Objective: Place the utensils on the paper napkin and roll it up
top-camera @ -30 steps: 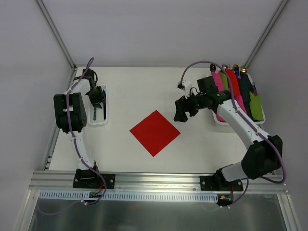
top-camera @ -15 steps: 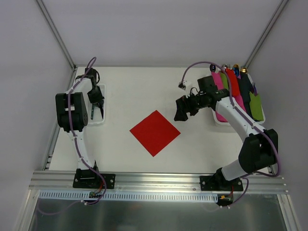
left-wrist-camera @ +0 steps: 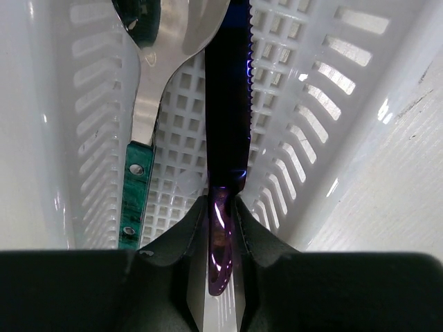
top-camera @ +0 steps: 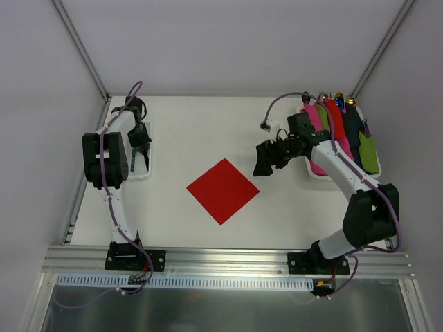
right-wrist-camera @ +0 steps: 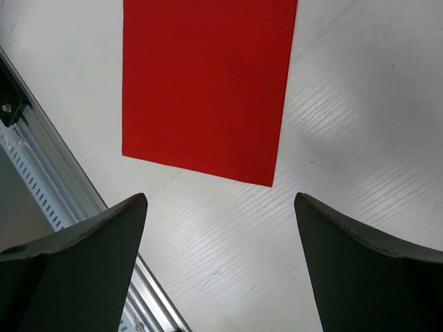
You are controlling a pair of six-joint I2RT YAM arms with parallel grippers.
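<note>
Starting far left, down in the white slotted plastic tray (top-camera: pixel 145 174) at the desk's left edge. Pinching the glossy purple handle of a dark serrated knife (left-wrist-camera: pixel 225 124) with the left hand (left-wrist-camera: pixel 221 207), a finger pressing on either side, with the blade stretching up the middle of the tray. Leaving a shiny silver spoon with a green riveted handle (left-wrist-camera: pixel 149 104) just beside the knife, untouched. Judging this as the very first pick, not yet lifting anything clear of the tray.

Moving to the middle: looking at the thin bright red square paper napkin (top-camera: pixel 223 191), lying flat and open as a diamond on the desk, well apart from both trays. Seeing no cutlery on it, no fold, no roll begun. Counting nearly the whole job as ahead: carrying the knife over, fetching the spoon, laying both on the paper, then rolling.

Sliding right: hovering the right hand (top-camera: pixel 266 158) over bare desk near the napkin's right corner, with fingers spread wide, gripping nothing. Beyond it, spotting a second white tray (top-camera: pixel 311 173) packed with pink, red, green and dark rolled bundles (top-camera: pixel 313 116).

Taking in the surface: matt white desk (top-camera: pixel 201 124), faintly scuffed. Noting pale grey walls (top-camera: pixel 228 41) closing in the space, slim metal struts (top-camera: pixel 79 45) climbing the back corners, and a ridged aluminium rail (top-camera: pixel 228 257) along the near edge.
</note>
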